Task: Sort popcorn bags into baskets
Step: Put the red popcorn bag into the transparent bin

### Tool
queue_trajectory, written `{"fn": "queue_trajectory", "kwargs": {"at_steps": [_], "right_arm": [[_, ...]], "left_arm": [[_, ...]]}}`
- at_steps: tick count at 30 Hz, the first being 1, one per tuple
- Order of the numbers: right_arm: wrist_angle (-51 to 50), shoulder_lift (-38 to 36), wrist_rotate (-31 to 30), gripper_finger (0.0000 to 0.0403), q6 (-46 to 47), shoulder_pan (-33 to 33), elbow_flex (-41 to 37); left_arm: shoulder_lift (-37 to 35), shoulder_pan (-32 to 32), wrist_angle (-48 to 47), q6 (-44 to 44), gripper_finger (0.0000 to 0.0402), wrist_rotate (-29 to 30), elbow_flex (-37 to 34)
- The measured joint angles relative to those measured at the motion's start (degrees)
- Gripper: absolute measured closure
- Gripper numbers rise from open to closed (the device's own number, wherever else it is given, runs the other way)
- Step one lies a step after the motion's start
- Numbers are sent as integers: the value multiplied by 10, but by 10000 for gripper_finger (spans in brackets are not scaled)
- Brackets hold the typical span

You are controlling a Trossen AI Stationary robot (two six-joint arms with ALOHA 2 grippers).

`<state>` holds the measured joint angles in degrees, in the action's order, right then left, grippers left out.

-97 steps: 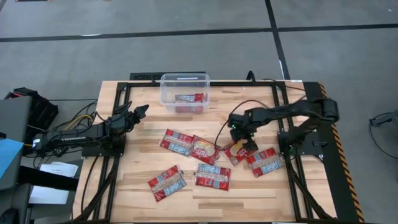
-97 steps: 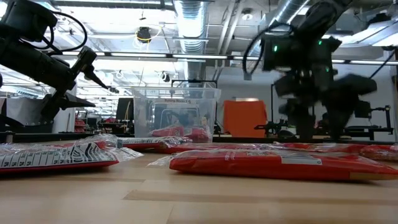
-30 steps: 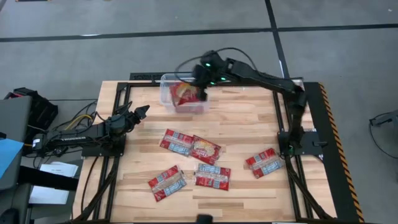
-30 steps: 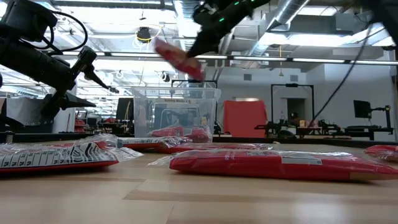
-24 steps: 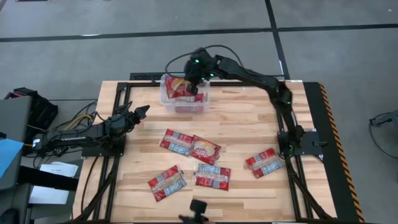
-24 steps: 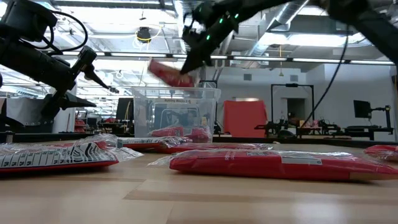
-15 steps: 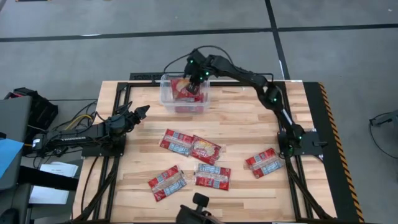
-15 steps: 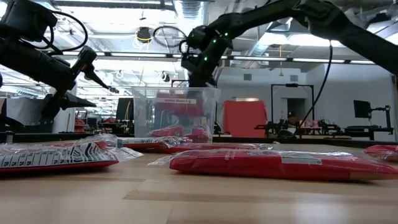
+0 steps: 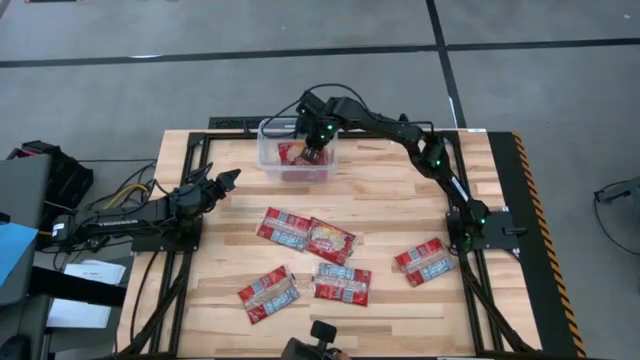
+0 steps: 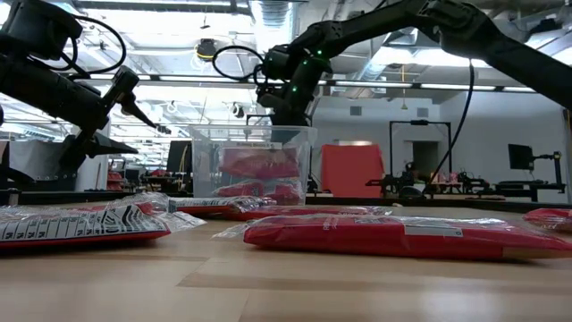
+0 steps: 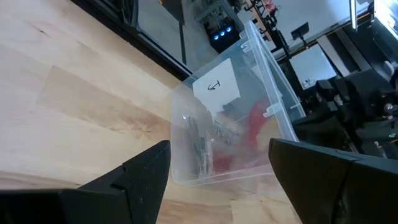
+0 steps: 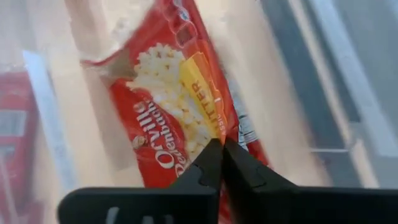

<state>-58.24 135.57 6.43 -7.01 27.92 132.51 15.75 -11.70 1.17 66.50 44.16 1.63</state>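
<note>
A red popcorn bag [image 12: 180, 118] (yellow butter stripe) hangs inside the clear basket [image 9: 270, 160], pinched by the right hand [image 12: 221, 152]; the left hand [image 9: 226, 178] waits spread beside the basket.

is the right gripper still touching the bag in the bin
Touching. In the right wrist view the right gripper has its fingertips pinched shut on the edge of the bag; the high view places it inside the bin.

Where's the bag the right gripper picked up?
High view: held by the right gripper inside the bin at the table's far edge; the bag hangs above another bag there.
</note>
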Motion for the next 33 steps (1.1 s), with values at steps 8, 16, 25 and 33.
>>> {"fn": "queue_trajectory", "kwargs": {"at_steps": [8,16,25,33], "right_arm": [[0,-1,8,297,1,0,0],[-84,-74,36,230,-13,11,0],[-320,-227,130,225,-16,-49,0],[-318,-420,38,229,104,-166,-188]], "left_arm": [[0,0,0,0,140,0,0],[0,0,0,1,140,-2,0],[0,0,0,0,140,-8,0],[0,0,0,1,140,-24,0]]}}
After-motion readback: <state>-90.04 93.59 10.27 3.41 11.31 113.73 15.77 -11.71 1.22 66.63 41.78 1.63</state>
